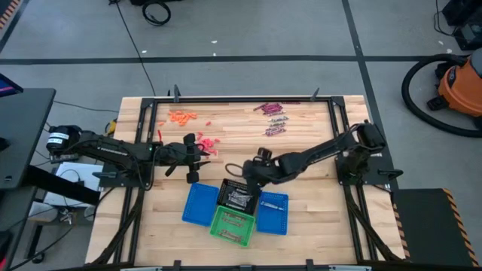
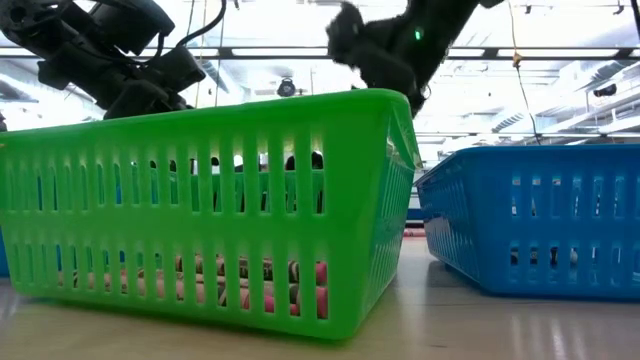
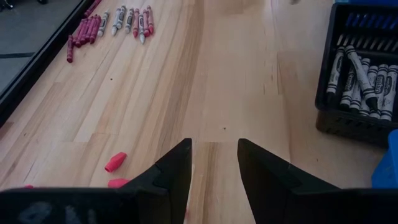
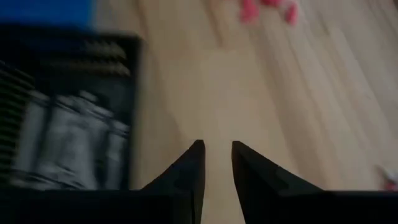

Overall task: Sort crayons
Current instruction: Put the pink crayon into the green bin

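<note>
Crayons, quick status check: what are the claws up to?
Both claws open, empty: left claw over bare wood, right claw beside black mesh basket. Silvery-grey crayons in it. Maroon crayons unsorted. Nothing blocking.

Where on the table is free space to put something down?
Free: the front corners either side of the baskets, and the right side beyond the right gripper. Crowded: the back edge with maroon and grey crayons, the orange pieces, and the red bits by the left gripper.

High: overhead, straight down on the desk (image 1: 301,143). Low: desk-level, close in front of green basket (image 2: 200,200). Wrist views: forward past fingers, both catching black basket (image 3: 360,74).
</note>
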### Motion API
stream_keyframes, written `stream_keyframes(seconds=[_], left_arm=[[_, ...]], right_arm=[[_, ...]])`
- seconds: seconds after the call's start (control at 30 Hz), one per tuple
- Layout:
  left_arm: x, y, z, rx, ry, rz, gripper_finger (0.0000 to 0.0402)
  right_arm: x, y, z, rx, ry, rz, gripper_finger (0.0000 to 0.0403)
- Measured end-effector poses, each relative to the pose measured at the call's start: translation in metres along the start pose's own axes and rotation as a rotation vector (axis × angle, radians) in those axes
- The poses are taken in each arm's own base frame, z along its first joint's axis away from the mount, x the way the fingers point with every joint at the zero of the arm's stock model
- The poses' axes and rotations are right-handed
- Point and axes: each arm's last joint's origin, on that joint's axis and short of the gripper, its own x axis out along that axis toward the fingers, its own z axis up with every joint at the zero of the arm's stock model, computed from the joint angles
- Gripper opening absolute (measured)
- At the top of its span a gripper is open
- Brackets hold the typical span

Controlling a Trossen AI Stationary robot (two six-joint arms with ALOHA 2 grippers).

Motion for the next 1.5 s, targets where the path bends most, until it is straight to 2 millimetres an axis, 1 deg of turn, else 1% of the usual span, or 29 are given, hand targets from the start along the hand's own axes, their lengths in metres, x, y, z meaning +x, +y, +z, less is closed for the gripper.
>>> stream_keyframes(seconds=[0.23, 0.3, 0.47, 0.6, 0.77, 0.9, 1.0, 1.1, 1.3, 1.5], left_arm=[[0.000, 0.000, 0.000, 0.007, -0.004, 0.000, 0.0141], [0.000, 0.000, 0.000, 0.007, -0.004, 0.000, 0.0141], [0.000, 0.000, 0.000, 0.008, -0.004, 0.000, 0.0141], [0.000, 0.000, 0.000, 0.008, -0.003, 0.000, 0.0141], [0.000, 0.000, 0.000, 0.008, -0.003, 0.000, 0.0141], [0.000, 0.000, 0.000, 0.007, -0.001, 0.000, 0.0141], [0.000, 0.000, -0.001, 0.008, 0.006, -0.001, 0.0141], [0.000, 0.000, -0.001, 0.008, 0.008, -0.001, 0.0141], [0.000, 0.000, 0.000, 0.008, 0.004, -0.001, 0.0141], [0.000, 0.000, 0.000, 0.008, 0.004, 0.000, 0.0141]], right_arm=[[0.012, -0.049, -0.014, -0.093, 0.277, -0.137, 0.0086], [0.015, -0.062, -0.015, -0.117, 0.329, -0.154, 0.0086], [0.022, -0.086, -0.014, -0.219, 0.396, -0.143, 0.0086], [0.029, -0.110, -0.013, -0.275, 0.434, -0.110, 0.0086], [0.037, -0.145, -0.015, -0.236, 0.485, -0.084, 0.0086], [0.043, -0.167, -0.022, -0.209, 0.521, -0.071, 0.0087], [0.050, -0.179, -0.033, -0.203, 0.540, -0.068, 0.0090], [0.056, -0.185, -0.044, -0.210, 0.568, -0.067, 0.0096], [0.062, -0.191, -0.051, -0.217, 0.547, -0.076, 0.0108], [0.064, -0.198, -0.051, -0.220, 0.536, -0.086, 0.0113]])
